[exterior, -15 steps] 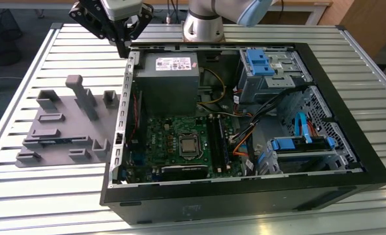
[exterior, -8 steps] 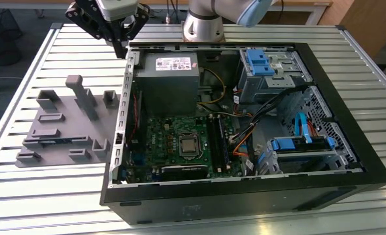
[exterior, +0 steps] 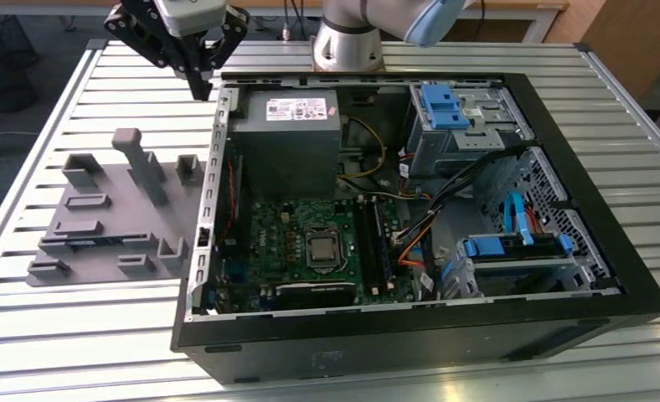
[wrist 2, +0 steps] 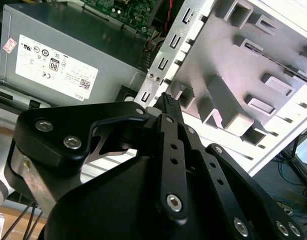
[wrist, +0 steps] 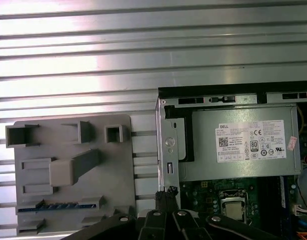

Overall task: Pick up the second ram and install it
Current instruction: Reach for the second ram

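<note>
Fingers (exterior: 202, 79) come first in the exterior view: they hang in the upper left of the frame, above the desk (exterior: 62, 335) by the far corner of the open computer case (exterior: 420, 335). I read them as pinched together on nothing. The grey tray (exterior: 90, 272) lies at the exterior view's left of the case. The second ram (exterior: 95, 242) shows as a thin dark strip in a long slot toward the tray's lower end, its long axis running across the frame. From the fingers it lies down-frame and leftward, well apart.

In the second wrist view the fingers (wrist 2: 169, 135) narrow to one tip with no gap I can make out. That tip sits over the case's metal wall, between the power supply (wrist 2: 48, 65) and the tray (wrist 2: 213, 45).

In the first wrist view the fingers (wrist: 166, 194) sit at that same wall, beside the motherboard (wrist: 203, 192). The second ram (wrist: 56, 206) shows its blue edge in the tray (wrist: 118, 170) slot, lengthwise along the desk's slats, on the far side of the wall from the motherboard.
</note>
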